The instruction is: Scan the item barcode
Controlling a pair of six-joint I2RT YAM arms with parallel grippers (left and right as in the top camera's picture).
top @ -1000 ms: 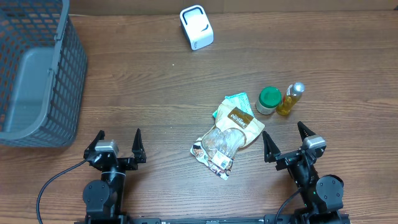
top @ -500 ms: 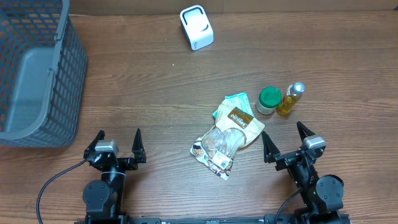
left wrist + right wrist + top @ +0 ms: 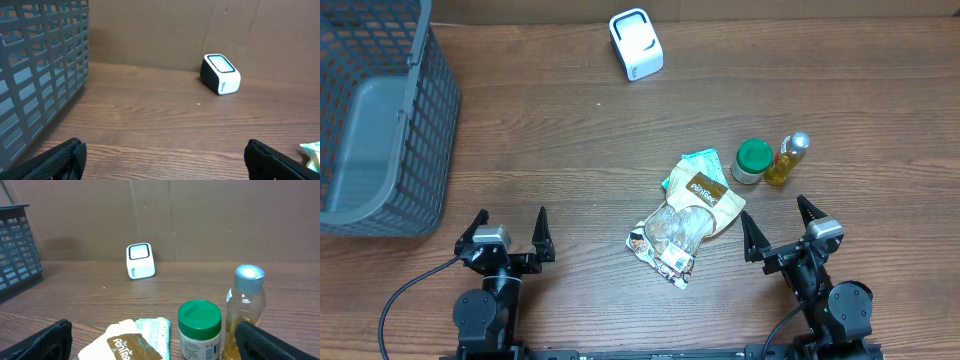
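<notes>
A white barcode scanner (image 3: pixel 636 44) stands at the table's far side, also in the left wrist view as the scanner (image 3: pixel 220 74) and in the right wrist view as the scanner (image 3: pixel 139 261). The items lie mid-right: a clear snack bag with a brown label (image 3: pixel 685 222), a pale green packet (image 3: pixel 698 164) under it, a green-lidded jar (image 3: pixel 752 160) and a bottle of yellow liquid (image 3: pixel 788 159). My left gripper (image 3: pixel 508 233) is open near the front edge, holding nothing. My right gripper (image 3: pixel 782 227) is open just in front of the jar (image 3: pixel 199 329) and bottle (image 3: pixel 245 310).
A grey plastic basket (image 3: pixel 375 110) fills the far left corner; its wall (image 3: pixel 42 75) stands close on the left of the left wrist view. A cardboard wall closes the back of the table.
</notes>
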